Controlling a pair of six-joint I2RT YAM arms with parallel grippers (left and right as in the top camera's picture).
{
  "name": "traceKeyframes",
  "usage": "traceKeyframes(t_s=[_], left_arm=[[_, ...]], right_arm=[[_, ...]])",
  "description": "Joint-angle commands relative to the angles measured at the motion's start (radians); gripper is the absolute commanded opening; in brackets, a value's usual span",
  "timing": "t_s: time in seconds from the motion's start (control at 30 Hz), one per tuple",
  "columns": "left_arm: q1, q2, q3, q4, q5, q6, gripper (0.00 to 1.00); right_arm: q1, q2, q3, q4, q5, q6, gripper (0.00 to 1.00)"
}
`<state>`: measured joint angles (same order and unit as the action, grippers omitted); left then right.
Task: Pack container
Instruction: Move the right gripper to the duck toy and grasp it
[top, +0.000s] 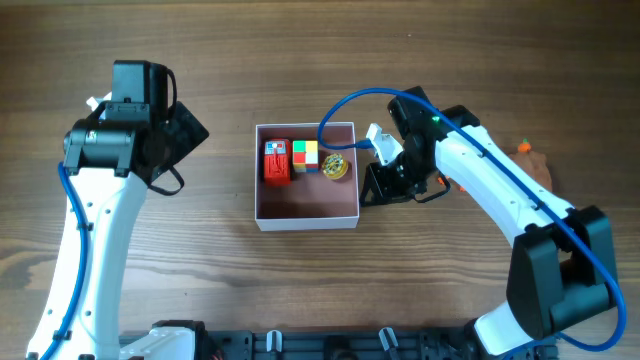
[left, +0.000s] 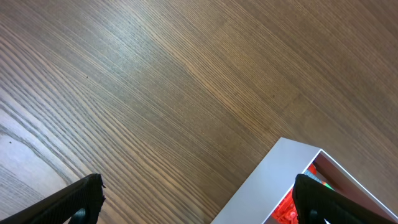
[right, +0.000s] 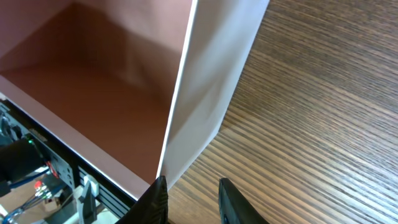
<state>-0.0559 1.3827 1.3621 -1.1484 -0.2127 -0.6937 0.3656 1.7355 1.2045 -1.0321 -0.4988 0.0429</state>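
The container (top: 310, 203) sits mid-table, a square white-walled box with a dusty-pink floor. Along its far side lie a red toy (top: 277, 161), a multicoloured cube (top: 305, 155) and a round yellow piece (top: 335, 167). My right gripper (top: 373, 187) is at the container's right wall. In the right wrist view its fingers (right: 191, 186) are slightly apart with bare wood between them, and the left finger touches the wall's lower end (right: 211, 93). My left gripper (top: 180, 135) hovers left of the container, open wide (left: 198, 186) and empty. The container's corner (left: 280, 180) and the red toy (left: 287, 208) show by its right finger.
A small brown and orange object (top: 532, 160) lies on the wood at the far right, behind my right arm. A blue cable (top: 345, 105) loops over the container's far right corner. The robot base rail runs along the front edge.
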Motion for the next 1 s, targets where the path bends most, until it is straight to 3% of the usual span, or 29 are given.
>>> traceKeyframes(t_s=[0.0, 0.2, 0.23, 0.27, 0.3, 0.43, 0.6, 0.97], left_arm=[[0.006, 0.007, -0.01, -0.001, -0.016, 0.005, 0.98], [0.006, 0.007, -0.01, -0.001, -0.016, 0.005, 0.98], [0.006, 0.007, -0.01, -0.001, -0.016, 0.005, 0.98], [0.006, 0.007, -0.01, -0.001, -0.016, 0.005, 0.98], [0.006, 0.007, -0.01, -0.001, -0.016, 0.005, 0.98], [0.006, 0.007, -0.01, -0.001, -0.016, 0.005, 0.98], [0.006, 0.007, -0.01, -0.001, -0.016, 0.005, 0.98], [0.006, 0.007, -0.01, 0.0, -0.016, 0.005, 0.98]], right_arm=[[0.004, 0.011, -0.002, 0.023, -0.018, 0.008, 0.27], [-0.025, -0.052, 0.183, 0.023, 0.376, 0.139, 0.34], [-0.038, -0.076, 0.232, 0.017, 0.491, 0.19, 0.45], [-0.05, -0.091, 0.26, 0.018, 0.568, 0.236, 0.8], [-0.071, -0.103, 0.289, 0.021, 0.639, 0.298, 0.87], [-0.205, -0.094, 0.292, 0.029, 0.657, 0.348, 0.99], [-0.377, 0.032, 0.274, 0.032, 0.55, 0.218, 0.96], [-0.391, 0.365, 0.273, 0.009, 0.496, 0.193, 0.87]])
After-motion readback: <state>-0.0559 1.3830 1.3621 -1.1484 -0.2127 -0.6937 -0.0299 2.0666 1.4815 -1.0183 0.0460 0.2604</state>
